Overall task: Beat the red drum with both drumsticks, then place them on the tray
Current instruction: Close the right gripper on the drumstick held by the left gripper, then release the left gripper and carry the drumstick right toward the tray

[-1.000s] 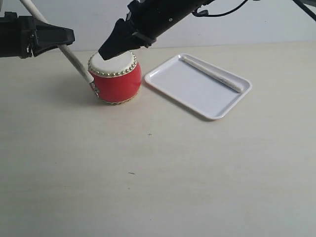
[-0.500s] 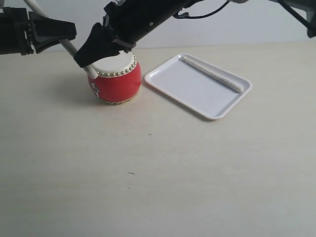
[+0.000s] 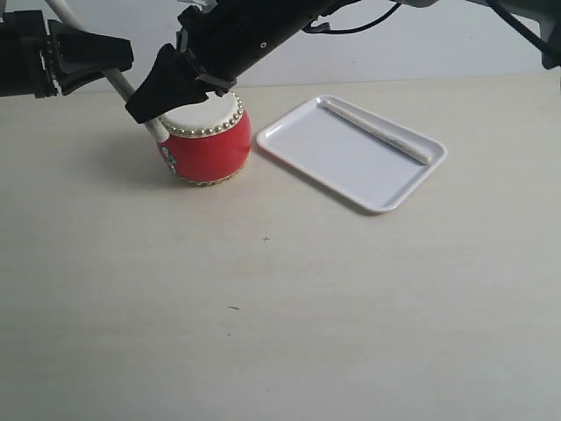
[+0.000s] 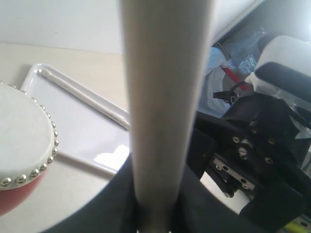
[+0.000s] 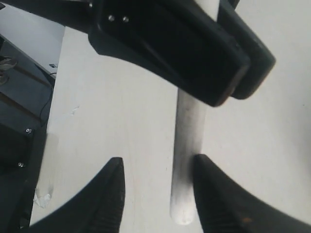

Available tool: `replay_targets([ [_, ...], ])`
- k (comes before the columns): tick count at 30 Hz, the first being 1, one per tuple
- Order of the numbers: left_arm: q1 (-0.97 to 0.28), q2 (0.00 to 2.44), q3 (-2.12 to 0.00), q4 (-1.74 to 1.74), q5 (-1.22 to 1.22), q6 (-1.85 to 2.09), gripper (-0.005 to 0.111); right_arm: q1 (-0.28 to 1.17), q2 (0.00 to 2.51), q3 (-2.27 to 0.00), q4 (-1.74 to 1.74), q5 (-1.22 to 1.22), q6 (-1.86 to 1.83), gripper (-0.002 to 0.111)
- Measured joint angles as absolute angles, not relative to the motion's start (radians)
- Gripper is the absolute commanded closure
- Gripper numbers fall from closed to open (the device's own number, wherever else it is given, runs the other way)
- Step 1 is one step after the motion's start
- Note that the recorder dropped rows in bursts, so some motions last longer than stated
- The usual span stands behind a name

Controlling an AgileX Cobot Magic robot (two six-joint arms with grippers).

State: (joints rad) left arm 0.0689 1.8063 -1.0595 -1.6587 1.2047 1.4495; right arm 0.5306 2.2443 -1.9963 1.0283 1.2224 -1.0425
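Glossy red drum [image 3: 209,154], cream-topped, silver-studded

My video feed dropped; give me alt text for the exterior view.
Left jaws grip a stick slanting down beside the red drum, while the right arm reaches across the drum to the stick's lower end. A second stick lies in the white tray to the drum's right.

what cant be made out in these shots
- Exterior view: the right gripper covers a stretch of the held drumstick and the left rim of the drum. Whether its fingers touch the stick is unclear.
- Exterior view: the stick's upper end is cut off by the top edge.
- Left wrist view: the stick, blurred close up, blocks part of the tray.
- Right wrist view: drum and tray are out of frame.
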Motion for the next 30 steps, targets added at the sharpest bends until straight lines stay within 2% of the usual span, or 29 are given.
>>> replay_targets([
  [12, 0.008, 1.806, -1.059, -1.667, 1.207, 1.44, 0.107, 0.532, 2.244, -1.996, 1.028, 1.207, -1.051, 0.065],
  [15, 0.007, 1.806, -1.059, -1.675, 1.208, 1.444, 0.107, 0.532, 2.246, -1.996, 1.033, 1.206, -1.051, 0.071],
  [22, 0.007, 1.806, -1.059, -1.683, 1.219, 1.459, 0.107, 0.533, 2.253, -1.996, 1.036, 1.207, -1.037, 0.108],
  [28, 0.007, 1.806, -1.059, -1.689, 1.223, 1.462, 0.106, 0.533, 2.254, -1.994, 1.055, 1.207, -1.018, 0.108],
  [30, 0.007, 1.806, -1.059, -1.694, 1.223, 1.462, 0.102, 0.533, 2.254, -1.994, 1.062, 1.207, -1.013, 0.108],
])
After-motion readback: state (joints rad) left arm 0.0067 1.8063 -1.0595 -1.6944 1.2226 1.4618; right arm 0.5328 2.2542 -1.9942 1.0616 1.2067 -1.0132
